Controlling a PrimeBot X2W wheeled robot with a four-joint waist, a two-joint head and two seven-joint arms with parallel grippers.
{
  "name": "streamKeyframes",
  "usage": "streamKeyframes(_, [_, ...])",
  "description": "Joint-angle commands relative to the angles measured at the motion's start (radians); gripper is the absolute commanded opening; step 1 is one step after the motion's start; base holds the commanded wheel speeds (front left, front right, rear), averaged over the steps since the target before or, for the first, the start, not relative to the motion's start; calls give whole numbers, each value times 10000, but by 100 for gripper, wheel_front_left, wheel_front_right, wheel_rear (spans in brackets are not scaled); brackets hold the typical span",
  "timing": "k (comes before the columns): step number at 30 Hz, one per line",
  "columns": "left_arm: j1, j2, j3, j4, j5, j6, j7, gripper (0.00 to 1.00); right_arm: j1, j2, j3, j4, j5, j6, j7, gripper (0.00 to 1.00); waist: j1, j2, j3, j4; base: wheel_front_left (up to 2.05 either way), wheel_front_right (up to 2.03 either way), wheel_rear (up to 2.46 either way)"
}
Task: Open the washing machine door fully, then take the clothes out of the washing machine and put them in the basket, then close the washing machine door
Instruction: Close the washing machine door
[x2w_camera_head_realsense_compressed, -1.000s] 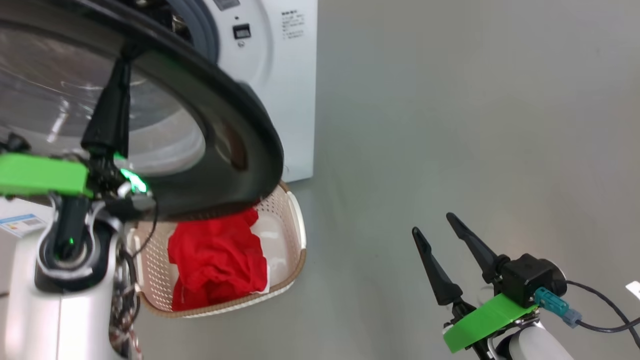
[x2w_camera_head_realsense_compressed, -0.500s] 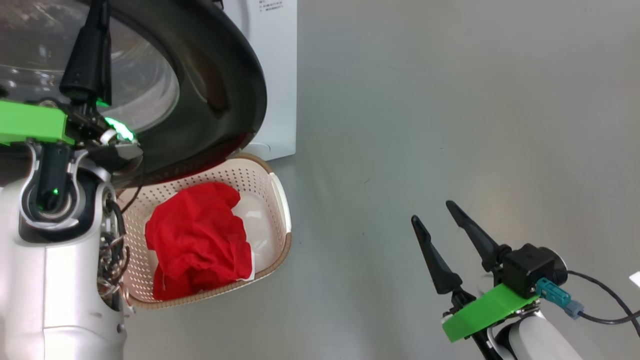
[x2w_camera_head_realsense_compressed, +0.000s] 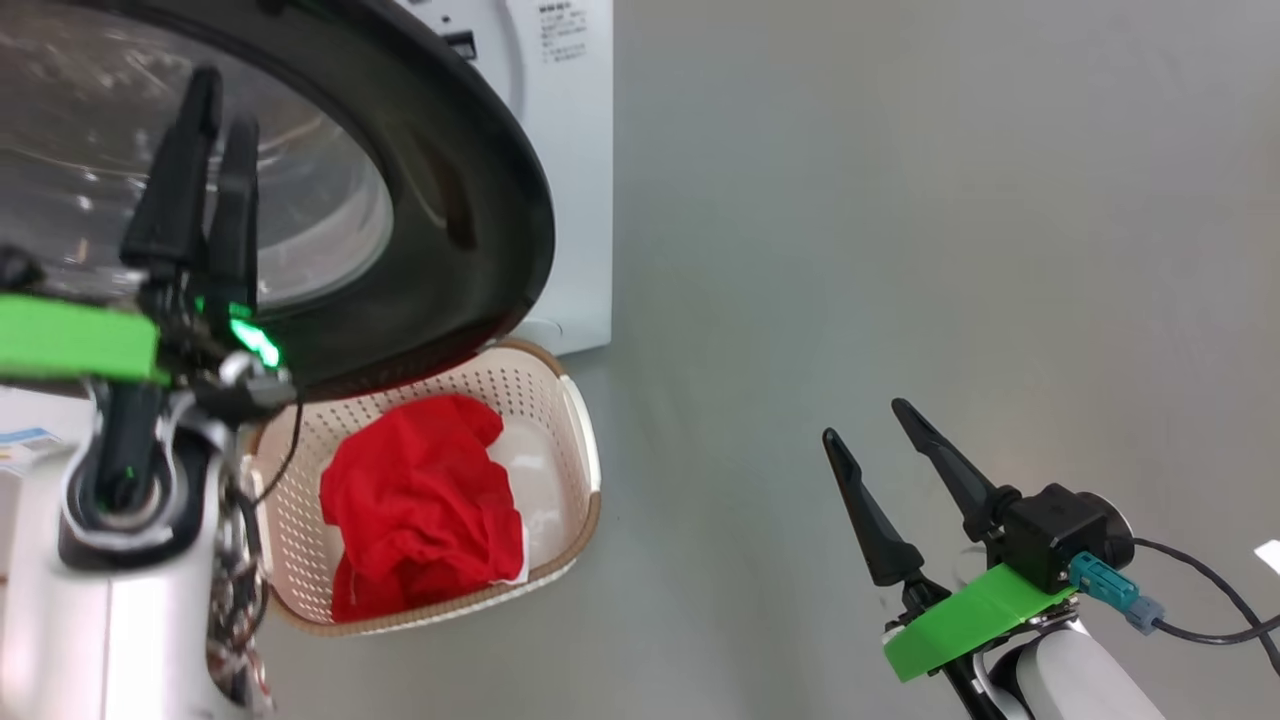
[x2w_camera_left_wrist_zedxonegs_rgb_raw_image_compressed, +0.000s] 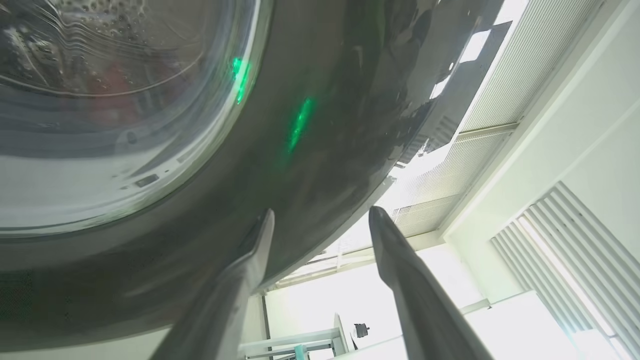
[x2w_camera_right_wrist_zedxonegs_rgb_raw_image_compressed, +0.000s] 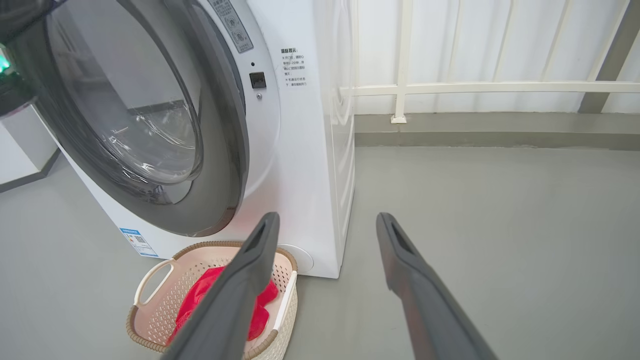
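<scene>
While unreadable, washing machine (x2w_camera_right_wrist_zedxonegs_rgb_raw_image_compressed: 312, 165) labels (x2w_camera_right_wrist_zedxonegs_rgb_raw_image_compressed: 293, 67)

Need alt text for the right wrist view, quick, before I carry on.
The washing machine door stands partly open on the white washing machine, with the red clothes lying in the basket on the grey floor just below it. The right gripper rises in the foreground, jaws open and empty.

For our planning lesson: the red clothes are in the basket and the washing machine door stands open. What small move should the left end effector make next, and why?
Probably press the left end effector against the door and swing it shut. The clothes lie in the basket; its fingers stand open by the door rim, holding nothing.
</scene>
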Motion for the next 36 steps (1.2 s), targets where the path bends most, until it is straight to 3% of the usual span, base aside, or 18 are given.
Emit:
streamKeyframes(1, [377,381,266,-494,293,-122,-99,100,103,7,179,-176,43,63,-65,100,-1,-1,-403,201,0,0,0])
streamKeyframes(6, [1511,554,56,-938,974,-318,-256,100,307,3,188,-104,107,63,-65,100,-1,-1,-973,392,0,0,0])
streamKeyframes(23, [5543,1901,-1037,-1799,6486,-766,-3446,100,1337,-134,-412,-244,147,63,-65,100,-1,-1,-2454,774,0,0,0])
streamKeyframes(26, [5848,2043,-1093,-1787,7181,-612,-3832,100,1396,-140,-481,-262,126,63,-65,100,-1,-1,-2564,824,0,0,0])
streamKeyframes(36, [7012,2613,-1347,-1992,11055,102,-4509,100,1641,-75,-775,-332,69,63,-65,100,-1,-1,-2973,1028,0,0,0])
